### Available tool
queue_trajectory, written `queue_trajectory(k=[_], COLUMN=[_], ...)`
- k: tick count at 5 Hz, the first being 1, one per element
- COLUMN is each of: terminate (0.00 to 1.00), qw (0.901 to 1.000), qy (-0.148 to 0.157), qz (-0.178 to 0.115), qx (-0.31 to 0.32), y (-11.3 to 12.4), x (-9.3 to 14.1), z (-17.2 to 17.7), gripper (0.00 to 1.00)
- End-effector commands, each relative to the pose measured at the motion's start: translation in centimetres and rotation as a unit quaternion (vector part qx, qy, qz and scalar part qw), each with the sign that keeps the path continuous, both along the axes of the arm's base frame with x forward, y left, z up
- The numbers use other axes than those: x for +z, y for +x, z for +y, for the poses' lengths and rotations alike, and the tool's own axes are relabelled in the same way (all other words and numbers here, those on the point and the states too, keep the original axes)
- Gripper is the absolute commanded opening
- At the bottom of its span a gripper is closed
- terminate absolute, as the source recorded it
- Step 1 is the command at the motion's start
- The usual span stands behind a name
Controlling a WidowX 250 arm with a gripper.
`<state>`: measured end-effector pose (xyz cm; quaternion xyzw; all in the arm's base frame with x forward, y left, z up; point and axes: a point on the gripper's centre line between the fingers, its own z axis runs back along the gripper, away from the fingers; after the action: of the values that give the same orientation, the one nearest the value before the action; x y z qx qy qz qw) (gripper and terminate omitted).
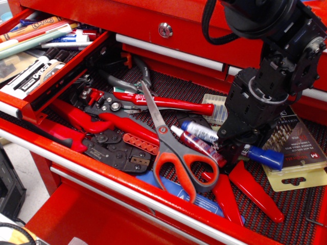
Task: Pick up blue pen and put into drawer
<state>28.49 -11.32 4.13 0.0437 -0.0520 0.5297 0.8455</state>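
Blue pen (pixel 232 144) lies on the black mesh mat (pixel 168 81) of the wide lower drawer, blue cap toward the right, blue end toward the scissors, barrel crossed by the gripper (pixel 231 149). The black gripper is set down over the mid-barrel with a finger on either side. Whether the fingers are pressing the barrel cannot be told from this view; the tips are dark and partly hidden by the tool body. The placement reads as a mid-barrel grasp, probably chosen because the barrel is the only part with free room on both sides.

Immediately beside the pen, and touching or nearly touching it, lies a slimmer red-labelled tube (pixel 196 145) with a white tip. In my judgement it is the chief risk: it could be caught or dragged on closing. Orange-handled scissors (pixel 176 150) lie just left of it. Red plier handles (pixel 250 191) spread below the gripper. A yellow-backed card (pixel 299 158) of drill bits sits under the cap end.

Farther left are red-handled pliers (pixel 158 101) and a crimping tool (pixel 110 140). The drawer (pixel 61 71) meant to receive the pen stands open at upper left, well apart, already holding markers (pixel 30 76) and pens. The carry must clear its thin side wall.
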Motion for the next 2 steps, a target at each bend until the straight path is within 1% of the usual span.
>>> queue_trajectory(k=[1,2], terminate=[0.0,0.0], qw=[0.9999,0.9977], qy=[-0.001,0.055], qz=[-0.002,0.001], qx=[-0.011,-0.041], y=[0.8,0.4], x=[1.7,4.0], z=[0.1,2.0], gripper=[0.0,0.0])
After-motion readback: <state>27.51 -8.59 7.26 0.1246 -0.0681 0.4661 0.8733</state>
